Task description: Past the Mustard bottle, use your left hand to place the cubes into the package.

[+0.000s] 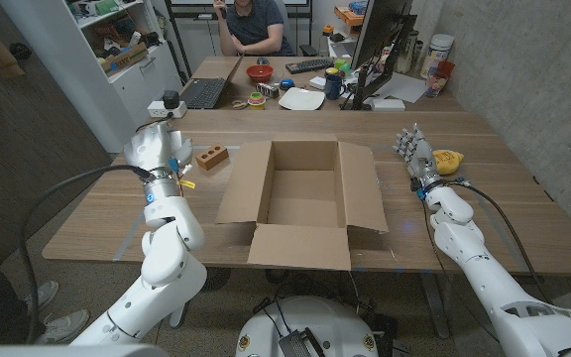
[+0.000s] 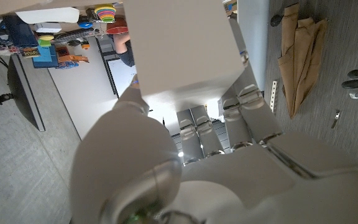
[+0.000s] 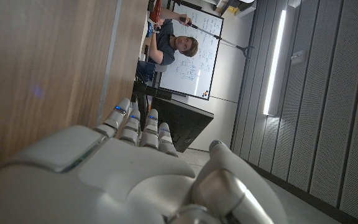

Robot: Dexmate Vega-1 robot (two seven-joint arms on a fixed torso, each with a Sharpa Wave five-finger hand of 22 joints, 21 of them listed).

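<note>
- The open cardboard box [image 1: 300,188] has all flaps spread, so you find free room above it.
- Between your left hand [image 1: 157,149] and the box, only the brown block [image 1: 212,156] stands.

No text, label, brand, number or sign can be read here. The whiteboard [image 3: 197,65] seen beyond the right hand [image 3: 135,174] carries marks too small to make out. The open cardboard box [image 1: 300,198] between the left hand [image 1: 157,149] and the right hand shows plain flaps with no print. Items on the far desk past both hands are too blurred to show lettering.
</note>
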